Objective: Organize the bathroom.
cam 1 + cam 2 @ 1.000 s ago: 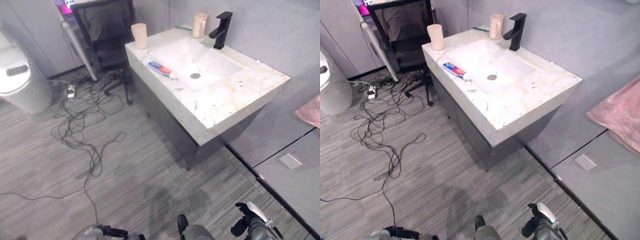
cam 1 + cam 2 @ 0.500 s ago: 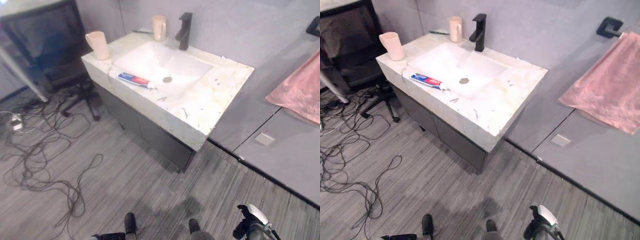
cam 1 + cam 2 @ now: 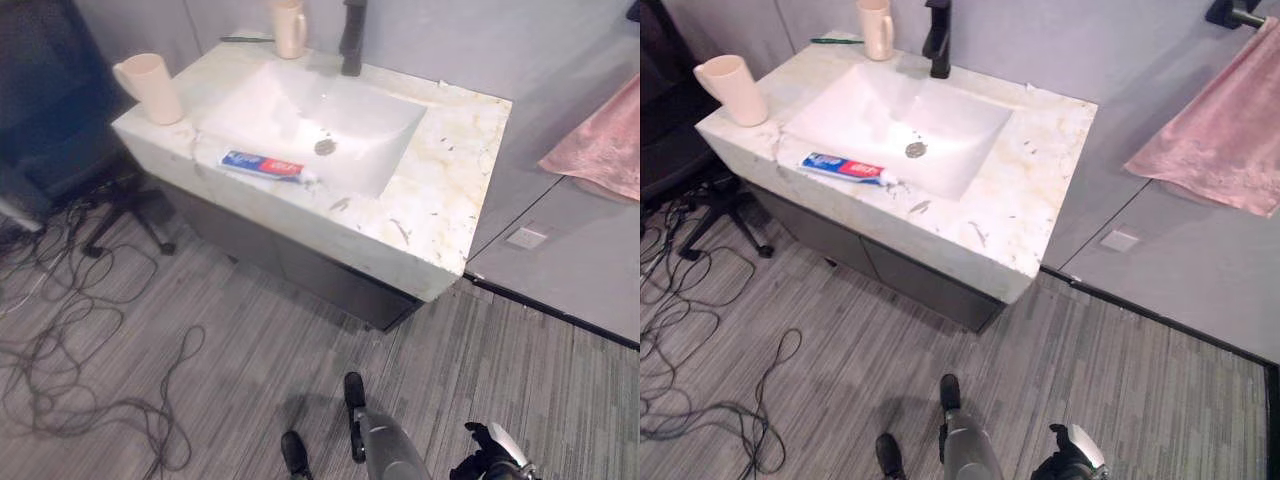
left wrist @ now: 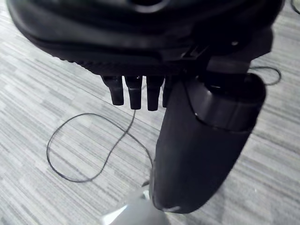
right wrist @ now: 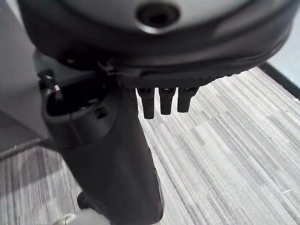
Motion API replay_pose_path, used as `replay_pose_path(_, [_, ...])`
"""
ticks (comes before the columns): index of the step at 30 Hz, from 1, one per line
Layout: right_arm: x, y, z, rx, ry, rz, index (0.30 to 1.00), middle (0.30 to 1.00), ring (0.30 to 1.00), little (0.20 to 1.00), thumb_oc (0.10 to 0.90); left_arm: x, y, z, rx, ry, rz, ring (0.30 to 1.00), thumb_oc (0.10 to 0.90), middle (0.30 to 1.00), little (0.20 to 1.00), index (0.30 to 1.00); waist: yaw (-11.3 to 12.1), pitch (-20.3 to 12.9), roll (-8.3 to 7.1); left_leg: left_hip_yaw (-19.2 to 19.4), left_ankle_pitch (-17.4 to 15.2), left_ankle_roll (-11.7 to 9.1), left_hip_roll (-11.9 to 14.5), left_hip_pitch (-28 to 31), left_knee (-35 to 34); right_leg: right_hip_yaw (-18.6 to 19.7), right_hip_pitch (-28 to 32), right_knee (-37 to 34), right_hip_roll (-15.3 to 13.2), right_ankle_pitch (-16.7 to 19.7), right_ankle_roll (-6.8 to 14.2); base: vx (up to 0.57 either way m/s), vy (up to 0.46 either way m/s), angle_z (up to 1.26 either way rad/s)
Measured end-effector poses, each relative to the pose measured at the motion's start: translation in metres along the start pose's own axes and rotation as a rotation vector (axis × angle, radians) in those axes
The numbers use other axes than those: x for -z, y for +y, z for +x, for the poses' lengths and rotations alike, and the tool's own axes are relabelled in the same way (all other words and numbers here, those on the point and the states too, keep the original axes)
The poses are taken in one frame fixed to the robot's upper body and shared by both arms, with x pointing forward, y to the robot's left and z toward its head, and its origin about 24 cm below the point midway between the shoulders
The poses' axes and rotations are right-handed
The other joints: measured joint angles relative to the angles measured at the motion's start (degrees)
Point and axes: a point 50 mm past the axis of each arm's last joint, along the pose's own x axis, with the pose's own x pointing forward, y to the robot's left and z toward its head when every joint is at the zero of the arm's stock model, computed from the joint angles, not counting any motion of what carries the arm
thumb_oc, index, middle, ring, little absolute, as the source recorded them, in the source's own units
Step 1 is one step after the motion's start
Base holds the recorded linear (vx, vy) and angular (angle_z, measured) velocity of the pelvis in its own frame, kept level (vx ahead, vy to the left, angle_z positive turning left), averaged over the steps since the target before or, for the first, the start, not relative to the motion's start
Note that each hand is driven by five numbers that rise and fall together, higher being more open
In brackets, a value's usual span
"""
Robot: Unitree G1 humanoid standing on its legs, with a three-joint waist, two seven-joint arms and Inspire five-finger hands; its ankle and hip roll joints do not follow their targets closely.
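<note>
Nothing looks tidied yet, as far as I can judge. The toothpaste (image 3: pixel 845 168) lies flat on the front rim of the worktop (image 3: pixel 1040 180), just at the edge of the basin (image 3: pixel 900 125), with its cap end pointing toward the drain. One cup (image 3: pixel 732 89) stands at the left front corner, a second cup (image 3: pixel 876 28) stands at the back beside the black tap (image 3: pixel 937 38), and a thin green toothbrush (image 3: pixel 835 40) lies flat just left of that second cup. My guess is the brush and paste belong in a cup, so the whole job is left to do.

Both hands hang low, well apart from the sink. The right hand (image 5: pixel 161 101) shows straight, released fingers (image 5: pixel 162 103) holding nothing, over the floor; it also shows at the bottom edge of the head view. The left hand (image 4: pixel 136 89) is the same (fingers (image 4: pixel 133 93) slack and empty, floor beneath).

The worktop is pale marbled stone, streaked and a bit stained, on a dark cabinet (image 3: pixel 880 265). The floor (image 3: pixel 1120 370) is grey striped plank. A pink towel (image 3: pixel 1220 120) hangs from a rail on the grey wall to the right, a socket (image 3: pixel 1119 240) sits low on that wall, a black chair (image 3: pixel 50 110) stands to the left, and loose wires (image 3: pixel 90 350) sprawl across the floor there.
</note>
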Motion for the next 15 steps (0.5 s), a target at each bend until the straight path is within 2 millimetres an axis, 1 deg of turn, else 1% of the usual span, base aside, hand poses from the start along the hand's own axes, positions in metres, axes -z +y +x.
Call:
replay_pose_path(1, [-0.004, -0.004, 0.000, 0.016, -0.033, 0.011, 0.900, 0.900, 0.900, 0.900, 0.800, 0.003, -0.003, 0.000, -0.001, 0.020, -0.020, 0.900, 0.800, 0.900, 0.900, 0.900, -0.71, -0.40, 0.19, 0.41, -2.02, -0.50, 0.61, -0.50, 2.22, 0.22, 0.43, 0.26, 0.22, -2.10, -1.12, 0.30, -0.059, -0.95])
replay_pose_path(2, [-0.004, -0.010, 0.001, 0.037, -0.044, 0.020, 0.900, 0.900, 0.900, 0.900, 0.800, -0.009, -0.007, -0.001, -0.001, -0.008, -0.026, 0.900, 0.800, 0.900, 0.900, 0.900, -2.17, -0.32, 0.62, -0.37, -3.85, -1.30, 1.04, -0.58, 4.54, 0.27, 1.63, -0.06, 0.62, -4.67, -2.92, 0.38, -0.044, 0.03])
replay_pose_path(3, [0.002, -0.010, 0.001, 0.036, -0.012, 0.027, 0.900, 0.900, 0.900, 0.900, 0.800, -0.027, -0.008, -0.002, 0.004, -0.071, -0.027, 0.900, 0.800, 0.900, 0.900, 0.900, -2.64, -0.42, 0.92, -2.11, -6.27, -5.01, 1.76, -2.99, 11.92, -0.52, 3.18, -1.18, 0.73, -5.86, -4.30, 0.30, -0.044, 0.32])
replay_pose_path(4, [0.007, -0.008, 0.000, 0.028, 0.013, 0.047, 0.900, 0.900, 0.900, 0.900, 0.800, -0.036, -0.006, -0.003, 0.001, -0.108, -0.023, 0.900, 0.800, 0.900, 0.900, 0.900, -2.68, -0.47, 0.65, -4.22, -8.01, -8.48, 2.79, -6.79, 21.89, -0.28, 4.58, -2.34, 0.66, -6.47, -5.27, 0.26, -0.017, 0.14])
replay_pose_path(5, [0.015, -0.009, -0.002, 0.031, 0.035, 0.054, 0.900, 0.900, 0.900, 0.900, 0.800, -0.040, -0.008, -0.004, 0.007, -0.124, -0.023, 0.900, 0.800, 0.900, 0.900, 0.900, -2.45, -0.59, 0.93, -7.07, -7.21, -12.51, 4.11, -11.01, 35.11, 0.11, 7.63, -4.13, 0.89, -6.58, -5.54, 0.20, 0.001, -0.40])
replay_pose_path(6, [0.023, -0.016, -0.002, 0.049, 0.043, 0.038, 0.900, 0.900, 0.900, 0.900, 0.800, -0.032, -0.014, -0.003, 0.024, -0.105, -0.023, 0.900, 0.800, 0.900, 0.900, 0.900, -1.71, -1.54, 2.17, -10.43, -4.58, -15.71, 4.55, -14.27, 46.50, 1.95, 10.41, -4.94, 1.04, -6.57, -6.99, 0.25, 0.026, -0.71])
replay_pose_path(7, [0.025, -0.023, -0.001, 0.062, 0.040, 0.025, 0.900, 0.900, 0.900, 0.900, 0.800, -0.026, -0.017, -0.002, 0.033, -0.092, -0.025, 0.900, 0.800, 0.900, 0.900, 0.900, -1.59, -2.23, 3.26, -11.62, -2.84, -15.96, 4.56, -15.77, 50.08, 3.15, 11.09, -4.86, 1.57, -6.92, -8.25, 0.25, 0.044, -0.96])
replay_pose_path(8, [0.028, -0.037, 0.001, 0.095, 0.033, 0.003, 0.900, 0.900, 0.900, 0.900, 0.800, -0.021, -0.023, -0.002, 0.050, -0.078, -0.035, 0.900, 0.800, 0.900, 0.900, 0.900, -1.94, -3.51, 5.59, -12.93, -1.95, -14.59, 5.46, -19.14, 56.52, 5.59, 11.94, -4.83, 2.61, -8.07, -9.83, 0.21, 0.061, -1.04])
replay_pose_path(9, [0.026, -0.042, 0.003, 0.108, 0.030, -0.001, 0.900, 0.900, 0.900, 0.900, 0.800, -0.017, -0.020, -0.001, 0.044, -0.066, -0.050, 0.900, 0.800, 0.900, 0.900, 0.900, -1.19, -3.86, 6.22, -11.89, -2.42, -11.26, 5.50, -19.44, 56.26, 7.31, 12.67, -4.13, 2.73, -7.96, -10.01, 0.24, 0.079, -1.08])
replay_pose_path(10, [0.022, -0.042, 0.004, 0.111, 0.016, 0.002, 0.900, 0.900, 0.900, 0.900, 0.800, -0.018, -0.016, -0.001, 0.031, -0.067, -0.063, 0.900, 0.800, 0.900, 0.900, 0.900, -1.18, -3.87, 6.22, -12.03, -2.33, -10.54, 5.49, -19.70, 54.58, 8.90, 13.63, -4.20, 2.71, -8.07, -10.16, 0.22, 0.131, -1.07])
replay_pose_path(11, [0.019, -0.040, 0.004, 0.108, 0.003, 0.007, 0.900, 0.900, 0.900, 0.900, 0.800, -0.023, -0.008, -0.001, 0.013, -0.081, -0.073, 0.900, 0.800, 0.900, 0.900, 0.900, -1.18, -3.79, 5.88, -12.60, -1.79, -9.39, 5.94, -19.86, 51.13, 10.63, 14.61, -4.24, 2.70, -8.50, -10.39, 0.19, 0.143, -0.85])
replay_pose_path(12, [0.016, -0.036, 0.004, 0.098, -0.003, 0.012, 0.900, 0.900, 0.900, 0.900, 0.800, -0.024, -0.002, -0.001, 0.002, -0.083, -0.092, 0.900, 0.800, 0.900, 0.900, 0.900, -0.85, -3.77, 5.32, -12.61, -2.02, -7.82, 6.37, -18.82, 46.98, 11.96, 14.86, -3.84, 2.82, -8.53, -10.40, 0.14, 0.195, -1.13])
replay_pose_path(13, [0.009, -0.029, 0.005, 0.085, -0.011, 0.015, 0.900, 0.900, 0.900, 0.900, 0.800, -0.024, 0.007, -0.001, -0.020, -0.082, -0.117, 0.900, 0.800, 0.900, 0.900, 0.900, 0.03, -4.19, 4.61, -13.64, -1.72, -5.35, 6.86, -16.52, 38.19, 13.57, 14.11, -2.12, 2.80, -8.75, -10.71, 0.16, 0.191, -1.09])
replay_pose_path(14, [0.005, -0.022, 0.005, 0.070, -0.027, 0.013, 0.900, 0.900, 0.900, 0.900, 0.800, -0.025, 0.015, -0.002, -0.038, -0.084, -0.128, 0.900, 0.800, 0.900, 0.900, 0.900, -0.09, -4.59, 4.05, -17.05, -1.85, -4.75, 7.04, -15.05, 31.82, 15.08, 13.94, -1.90, 2.81, -8.83, -10.65, 0.17, 0.217, -1.22])
replay_pose_path(15, [0.000, -0.018, 0.005, 0.059, -0.038, 0.015, 0.900, 0.900, 0.900, 0.900, 0.800, -0.026, 0.022, -0.002, -0.055, -0.087, -0.147, 0.900, 0.800, 0.900, 0.900, 0.900, 0.20, -4.78, 3.69, -20.15, -0.28, -4.61, 8.01, -12.92, 24.85, 16.37, 13.15, -1.03, 3.09, -9.09, -10.42, 0.10, 0.140, -0.89])
